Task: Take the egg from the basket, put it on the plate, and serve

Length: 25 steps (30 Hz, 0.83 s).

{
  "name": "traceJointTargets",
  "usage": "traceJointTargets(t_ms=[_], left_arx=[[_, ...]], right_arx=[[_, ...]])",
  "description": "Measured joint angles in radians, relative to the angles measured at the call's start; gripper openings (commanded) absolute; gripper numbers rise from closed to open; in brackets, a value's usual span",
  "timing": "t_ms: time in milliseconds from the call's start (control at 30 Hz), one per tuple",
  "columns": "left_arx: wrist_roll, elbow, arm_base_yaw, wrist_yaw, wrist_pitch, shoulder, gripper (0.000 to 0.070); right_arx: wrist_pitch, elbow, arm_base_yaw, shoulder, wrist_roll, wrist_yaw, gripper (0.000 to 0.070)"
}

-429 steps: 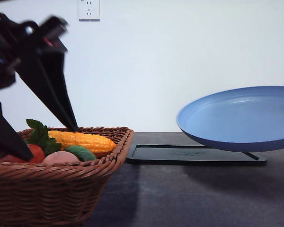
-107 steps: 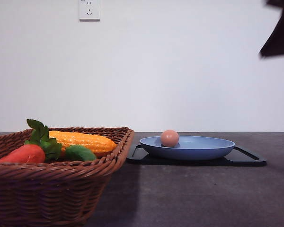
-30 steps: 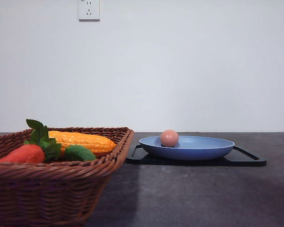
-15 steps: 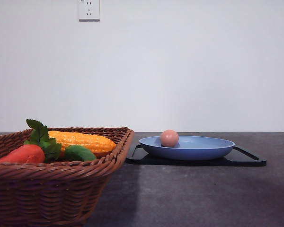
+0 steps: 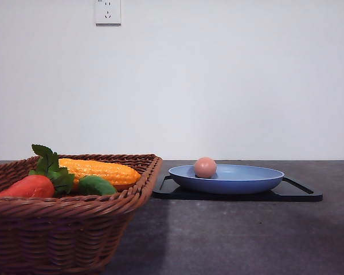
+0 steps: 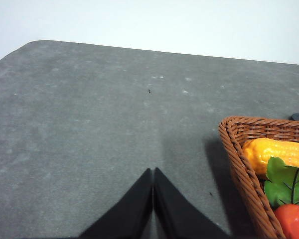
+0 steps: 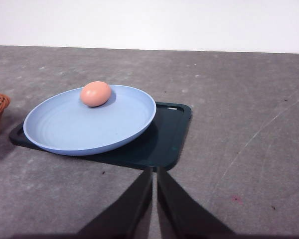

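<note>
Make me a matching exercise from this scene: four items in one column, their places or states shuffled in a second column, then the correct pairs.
Items:
1. small pinkish-tan egg
2. round blue plate
3. yellow corn cob
4. left claw

Places or states:
A. inside the brown woven wicker basket
B. shut, over bare grey table
C. resting on the flat black tray
D. lying on the plate, near its rim

Pairs: 1-D, 2-C, 3-A, 4-B
</note>
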Motion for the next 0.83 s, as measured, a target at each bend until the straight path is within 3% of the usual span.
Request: traceJointTargets(t_ms=[833], left_arx=[[0.000, 0.000, 0.000, 0.000, 0.000, 0.000, 0.0000]], right_arx=[[0.000, 0.000, 0.000, 0.000, 0.000, 0.000, 0.0000]])
